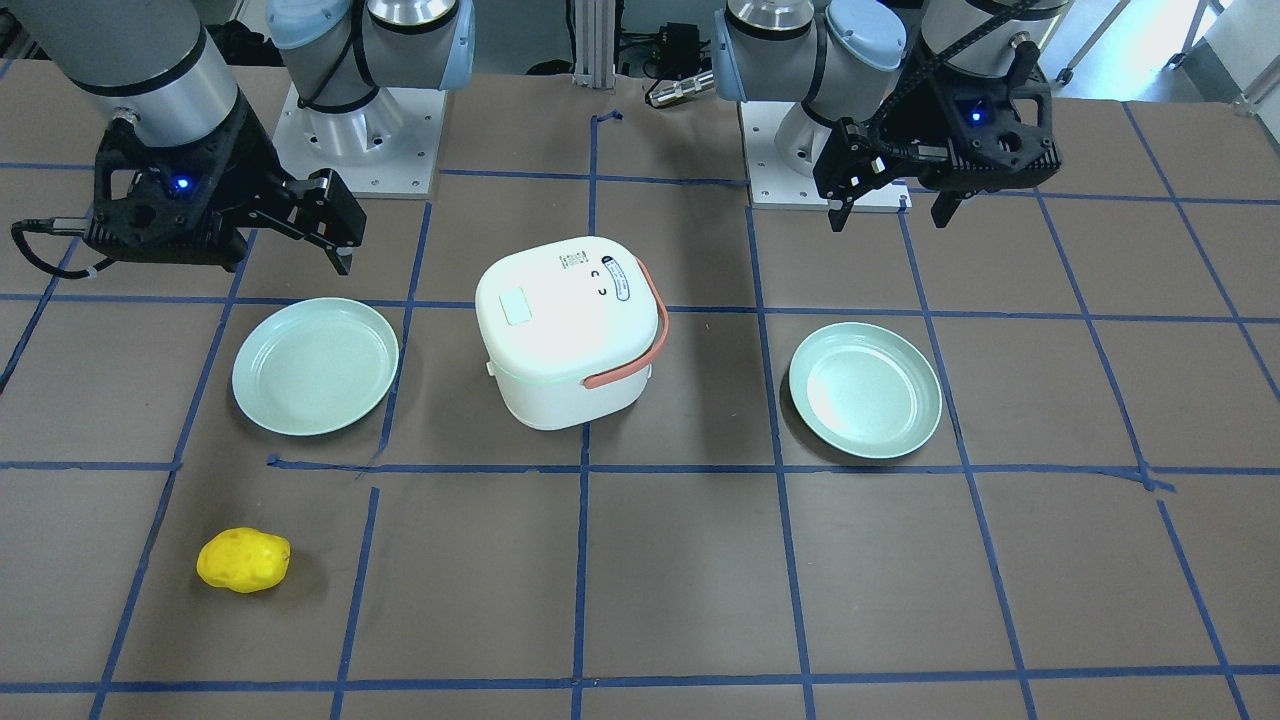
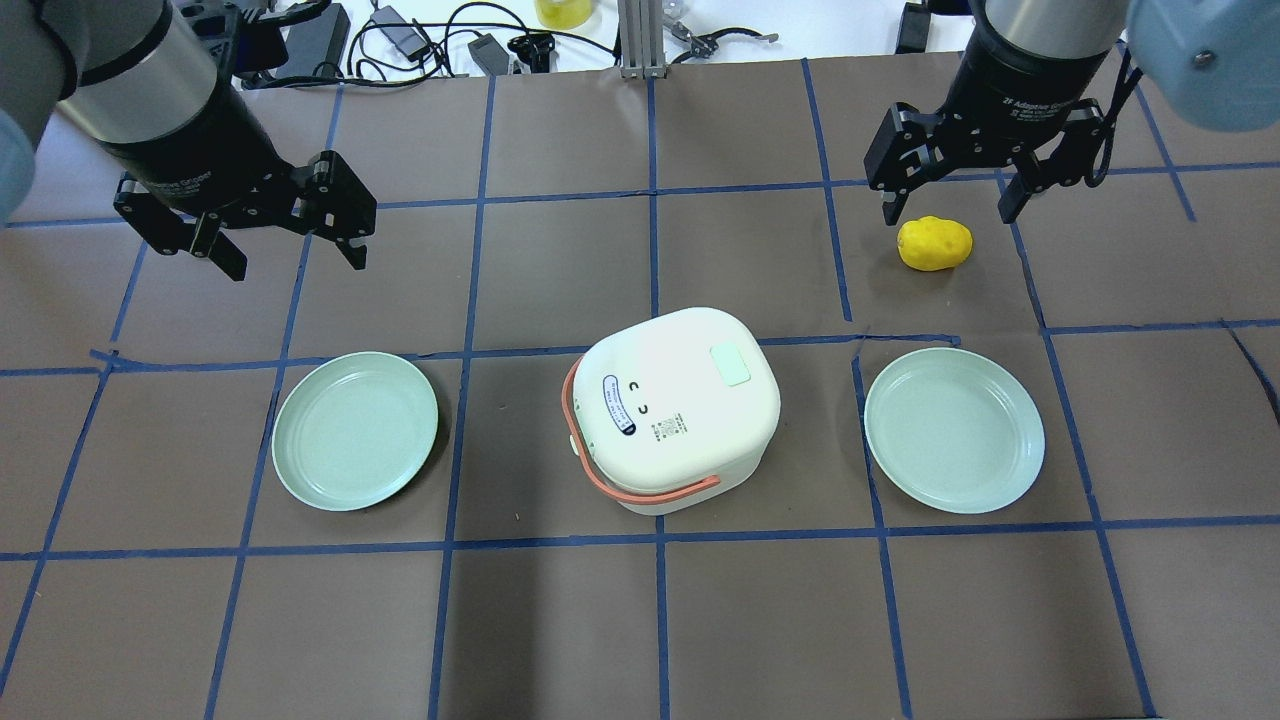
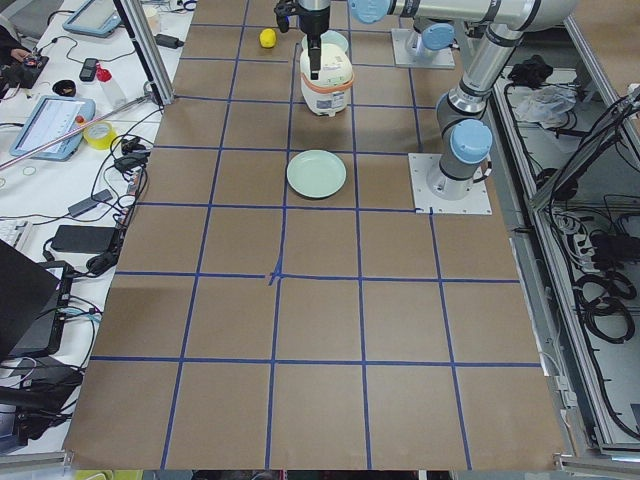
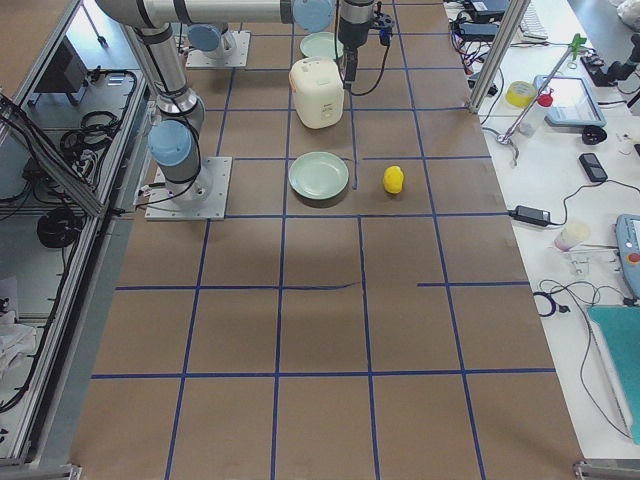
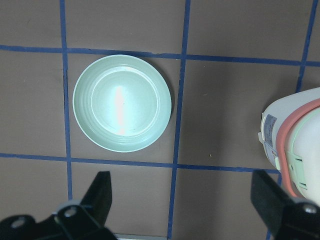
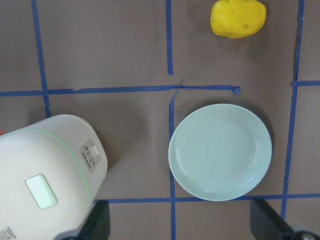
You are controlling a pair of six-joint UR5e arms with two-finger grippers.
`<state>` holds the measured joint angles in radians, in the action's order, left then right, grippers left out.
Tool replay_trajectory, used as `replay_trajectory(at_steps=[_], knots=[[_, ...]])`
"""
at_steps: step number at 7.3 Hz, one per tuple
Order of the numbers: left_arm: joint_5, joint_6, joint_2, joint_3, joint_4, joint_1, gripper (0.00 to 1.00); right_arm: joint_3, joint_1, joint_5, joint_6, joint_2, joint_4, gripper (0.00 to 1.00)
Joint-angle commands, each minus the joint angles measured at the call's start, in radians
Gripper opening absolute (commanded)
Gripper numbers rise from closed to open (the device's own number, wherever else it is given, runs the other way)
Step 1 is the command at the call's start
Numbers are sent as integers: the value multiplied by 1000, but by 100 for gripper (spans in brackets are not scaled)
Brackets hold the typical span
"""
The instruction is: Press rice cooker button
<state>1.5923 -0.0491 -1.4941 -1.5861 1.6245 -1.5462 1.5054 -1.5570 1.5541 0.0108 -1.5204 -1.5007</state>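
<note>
Overhead exterior view: the rice cooker sits mid-table, its button on the lid's far-right part. The right gripper, wide open and empty, hovers closer to it than the equally open, empty left gripper.

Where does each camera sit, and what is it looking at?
Front-facing: across the table, facing the robot; both arm bases on top.
Overhead: behind the robot, looking down; left gripper, right gripper, rice cooker between.
Exterior left: table's end; left arm nearer.
Exterior right: opposite end; right arm nearer.
Left wrist: straight down on a plate; left fingers below.
Right wrist: down on button, yellow potato; right fingers below.
Shared: both wrist views catch the rice cooker.
</note>
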Motion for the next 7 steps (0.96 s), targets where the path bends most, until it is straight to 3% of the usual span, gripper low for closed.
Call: replay_trajectory(at_steps=[1,7], knots=[[0,0,0,0,0,0,100,1,0,0,0,0,2,100],[0,0,0,0,0,0,100,-2,-5,-2,3,2,-7,100]])
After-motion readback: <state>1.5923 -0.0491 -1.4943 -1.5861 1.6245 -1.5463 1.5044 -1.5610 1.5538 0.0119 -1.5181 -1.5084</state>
